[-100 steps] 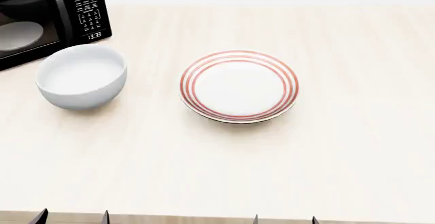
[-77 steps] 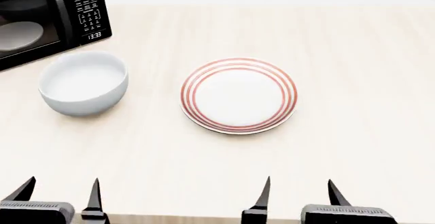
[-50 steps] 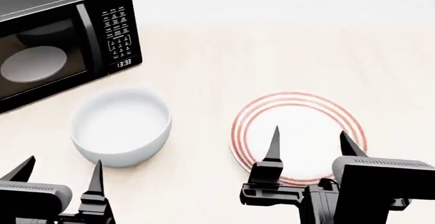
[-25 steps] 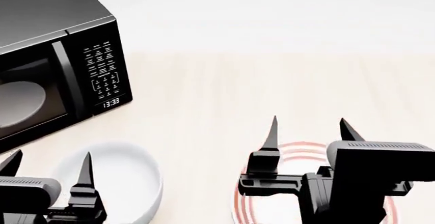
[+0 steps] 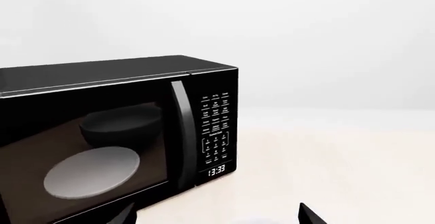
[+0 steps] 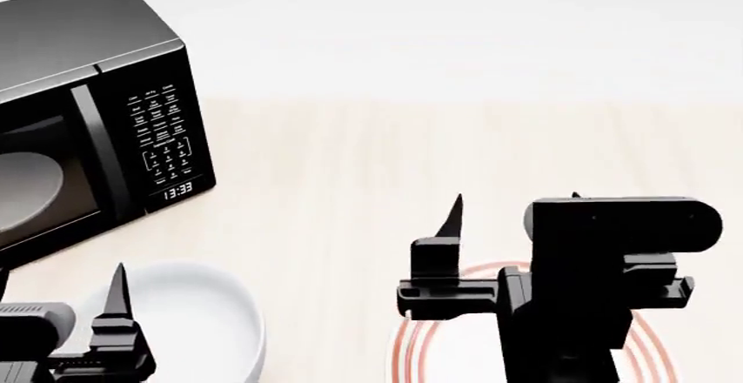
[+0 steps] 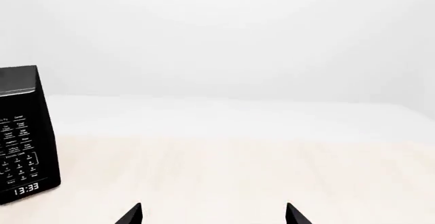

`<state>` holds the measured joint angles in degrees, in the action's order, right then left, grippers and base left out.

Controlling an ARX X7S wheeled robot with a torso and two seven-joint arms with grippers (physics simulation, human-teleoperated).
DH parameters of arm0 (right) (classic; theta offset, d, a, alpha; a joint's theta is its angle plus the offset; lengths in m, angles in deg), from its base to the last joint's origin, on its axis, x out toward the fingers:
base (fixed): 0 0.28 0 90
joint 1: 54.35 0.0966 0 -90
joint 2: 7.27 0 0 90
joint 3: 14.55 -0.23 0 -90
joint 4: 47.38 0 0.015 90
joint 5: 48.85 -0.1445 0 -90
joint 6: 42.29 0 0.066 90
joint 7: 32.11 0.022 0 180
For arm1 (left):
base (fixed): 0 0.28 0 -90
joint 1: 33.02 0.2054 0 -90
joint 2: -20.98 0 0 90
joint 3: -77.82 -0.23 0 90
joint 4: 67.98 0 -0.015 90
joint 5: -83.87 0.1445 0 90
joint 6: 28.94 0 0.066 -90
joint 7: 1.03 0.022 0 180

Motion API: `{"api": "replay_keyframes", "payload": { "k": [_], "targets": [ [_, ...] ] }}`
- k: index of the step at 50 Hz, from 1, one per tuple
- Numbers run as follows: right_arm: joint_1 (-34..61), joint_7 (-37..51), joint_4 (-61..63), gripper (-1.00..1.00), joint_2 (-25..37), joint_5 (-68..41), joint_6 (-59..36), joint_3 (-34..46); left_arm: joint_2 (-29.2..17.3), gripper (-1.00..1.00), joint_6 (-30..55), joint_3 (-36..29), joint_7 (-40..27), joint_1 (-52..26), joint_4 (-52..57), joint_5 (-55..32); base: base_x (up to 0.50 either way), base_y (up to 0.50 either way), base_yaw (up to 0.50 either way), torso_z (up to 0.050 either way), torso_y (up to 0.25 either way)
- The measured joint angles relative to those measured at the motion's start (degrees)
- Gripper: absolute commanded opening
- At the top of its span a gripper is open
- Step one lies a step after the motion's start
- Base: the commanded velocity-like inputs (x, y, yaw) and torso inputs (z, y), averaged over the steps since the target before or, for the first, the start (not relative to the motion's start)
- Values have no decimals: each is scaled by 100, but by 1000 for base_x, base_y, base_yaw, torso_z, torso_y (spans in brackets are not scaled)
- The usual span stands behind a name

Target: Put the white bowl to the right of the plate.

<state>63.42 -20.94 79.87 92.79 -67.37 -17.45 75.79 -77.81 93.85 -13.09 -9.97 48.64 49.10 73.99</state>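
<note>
The white bowl [image 6: 204, 313] sits on the table at the lower left of the head view, just in front of the microwave. The red-ringed plate [image 6: 420, 348] lies to the right of the bowl and is mostly hidden behind my right arm. My left gripper [image 6: 56, 289] is open and empty, above the bowl's left side. My right gripper [image 6: 514, 202] is open and empty, raised over the plate. In the left wrist view only the fingertips of the left gripper [image 5: 217, 218] show. The right wrist view likewise shows only the tips of the right gripper [image 7: 213, 215]. Neither wrist view shows the bowl or the plate clearly.
A black microwave [image 6: 87, 113] stands at the table's back left, door shut, with a grey glass turntable inside; it also shows in the left wrist view [image 5: 115, 127] and in the right wrist view [image 7: 20, 147]. The pale wood table [image 6: 384, 157] extends behind and to the right of the plate.
Both arms came up into view from the bottom edge with jaws open. The head view shifted, so the bowl and the plate slid down the picture and the microwave shows more fully.
</note>
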Motion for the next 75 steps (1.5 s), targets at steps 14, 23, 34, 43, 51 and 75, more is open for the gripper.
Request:
{"api": "replay_keyframes", "payload": {
  "k": [14,23,34,43,51,75],
  "targets": [
    [1016,144,73,100,-343,-442,-1650,184,-189,100,-420,740,-39,194,-560,-235,0,0,0,0,0],
    [1441,510,60,100,-595,-667,-1993,388,-254,100,-693,1123,-256,430,-657,-168,0,0,0,0,0],
    [2116,3374,-627,100,-841,-3442,-2216,134,-285,100,-969,1410,-447,644,-670,-123,0,0,0,0,0],
    [2629,5540,-1386,100,-890,-5652,-2105,399,-309,100,-1088,1583,-493,721,-669,-209,0,0,0,0,0],
    [3043,6466,-2268,100,-904,-6667,-1913,896,-347,100,-1130,1795,-541,780,-653,-323,0,0,0,0,0],
    [3963,7077,-4693,100,-948,-7988,-932,2526,-440,100,-1104,2197,-695,889,-564,-547,0,0,0,0,0]
  ]
}}
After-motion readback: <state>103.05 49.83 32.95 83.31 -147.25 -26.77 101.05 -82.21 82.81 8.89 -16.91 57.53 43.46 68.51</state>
